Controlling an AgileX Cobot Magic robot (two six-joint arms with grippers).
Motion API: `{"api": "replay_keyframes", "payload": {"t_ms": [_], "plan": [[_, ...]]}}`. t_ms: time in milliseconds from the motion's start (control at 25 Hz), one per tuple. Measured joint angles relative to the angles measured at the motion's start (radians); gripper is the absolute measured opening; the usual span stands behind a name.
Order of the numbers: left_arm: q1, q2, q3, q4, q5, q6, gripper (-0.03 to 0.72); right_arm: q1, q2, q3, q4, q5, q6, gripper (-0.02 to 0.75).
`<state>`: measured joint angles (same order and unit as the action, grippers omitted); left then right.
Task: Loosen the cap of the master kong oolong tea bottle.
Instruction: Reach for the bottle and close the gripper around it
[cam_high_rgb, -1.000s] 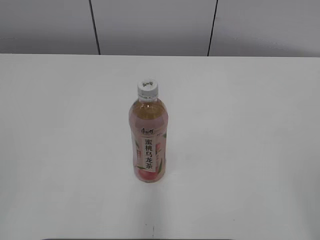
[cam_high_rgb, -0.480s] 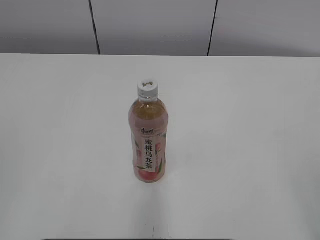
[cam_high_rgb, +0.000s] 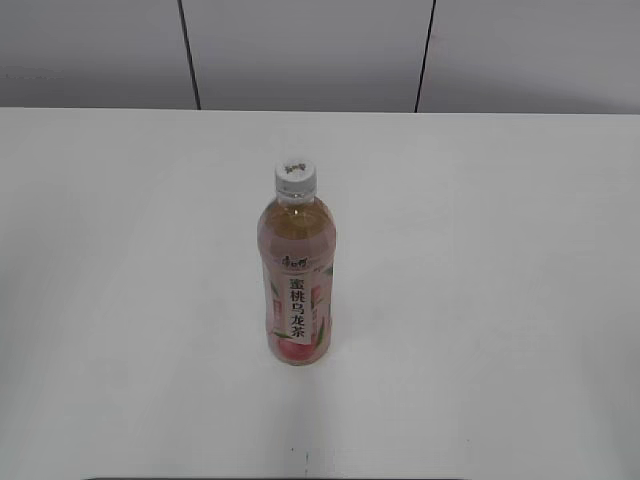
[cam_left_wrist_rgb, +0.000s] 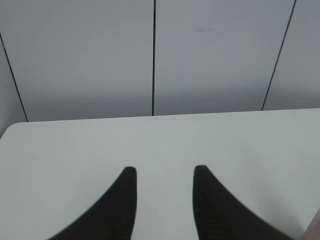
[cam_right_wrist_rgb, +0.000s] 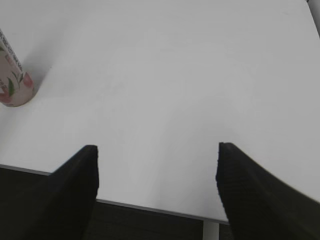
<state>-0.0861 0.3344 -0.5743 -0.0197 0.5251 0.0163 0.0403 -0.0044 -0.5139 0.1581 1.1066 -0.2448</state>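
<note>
The slim clear plastic bottle of amber-pink tea (cam_high_rgb: 296, 290) is standing upright at the centre of the white counter (cam_high_rgb: 500, 300), its small white ribbed cap (cam_high_rgb: 297, 178) untouched. One arm should be steadying the body while the other grips the cap squarely. Left fingers (cam_left_wrist_rgb: 164, 172) are gaping moderately, empty; right fingers (cam_right_wrist_rgb: 157, 150) are spread wide, the bottle's base sitting at that frame's left edge, well apart.
</note>
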Motion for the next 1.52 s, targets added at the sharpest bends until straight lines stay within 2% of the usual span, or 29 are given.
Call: {"api": "replay_keyframes", "payload": {"t_ms": [200,560,680,1160,1320,1520], "plan": [[0.000,0.229,0.000,-0.024,-0.184,0.000,0.244,0.000,0.000,0.000,0.000,0.000,0.000,0.554],[0.001,0.630,0.000,-0.177,-0.584,0.000,0.256,0.000,0.000,0.000,0.001,0.000,0.000,0.554],[0.001,0.727,0.000,-0.179,-0.721,0.000,0.258,0.000,0.000,0.000,0.001,0.000,0.000,0.554],[0.001,1.085,0.010,0.029,-1.073,-0.003,0.258,0.000,0.000,0.000,0.001,-0.001,0.000,0.554],[0.001,1.187,0.072,0.050,-1.275,-0.052,0.258,0.000,0.000,0.000,0.001,-0.001,0.000,0.554],[0.002,1.284,0.196,0.156,-1.568,-0.090,0.258,0.000,0.000,0.000,0.001,-0.001,0.000,0.554]]}}
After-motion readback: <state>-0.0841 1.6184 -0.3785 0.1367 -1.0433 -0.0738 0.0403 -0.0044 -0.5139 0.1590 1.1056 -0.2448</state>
